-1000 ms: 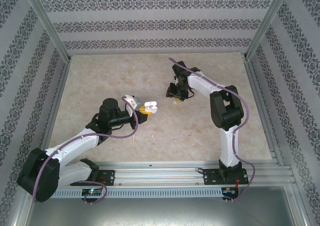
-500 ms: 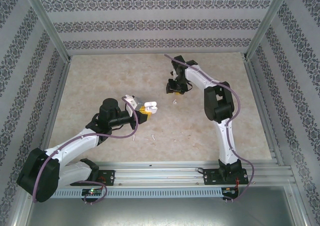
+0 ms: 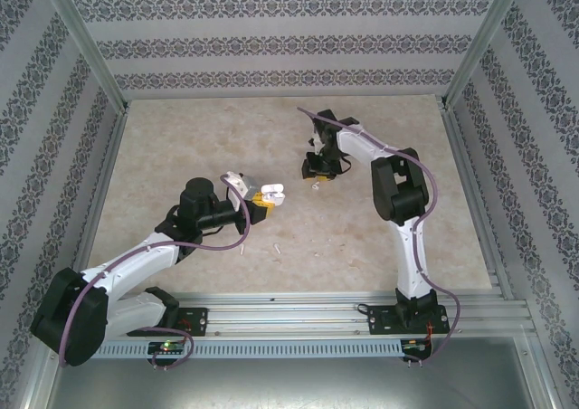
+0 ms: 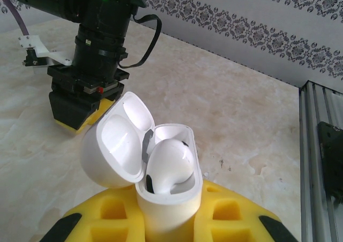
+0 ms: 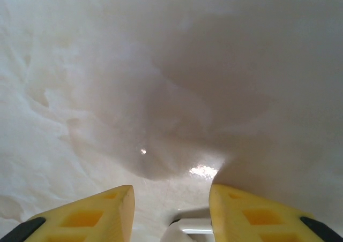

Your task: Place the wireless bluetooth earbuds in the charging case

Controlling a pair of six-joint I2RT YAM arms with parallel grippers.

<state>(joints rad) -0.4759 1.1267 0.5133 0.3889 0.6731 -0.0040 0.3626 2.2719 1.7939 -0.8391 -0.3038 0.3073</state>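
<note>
My left gripper (image 4: pixel 169 220) is shut on the white charging case (image 4: pixel 170 199), which it holds upright above the table. The lid (image 4: pixel 112 145) is swung open to the left, and one white earbud (image 4: pixel 169 161) sits in the near slot. In the top view the case (image 3: pixel 274 191) is at mid-table. My right gripper (image 3: pixel 317 174) hangs low over the table to the case's right. Its yellow fingers (image 5: pixel 102 215) stand apart, and an earbud (image 5: pixel 187 228) lies between them, close to the right finger. Two small white marks lie nearer the arm bases.
The beige marble-look tabletop (image 3: pixel 199 137) is bounded by patterned walls and a metal rail (image 3: pixel 298 305) at the near edge. In the left wrist view the right arm's gripper (image 4: pixel 80 113) stands just behind the open case.
The right gripper rose and drew back from the earbud on the table, then came down over it again. The left gripper and the case stayed still.
</note>
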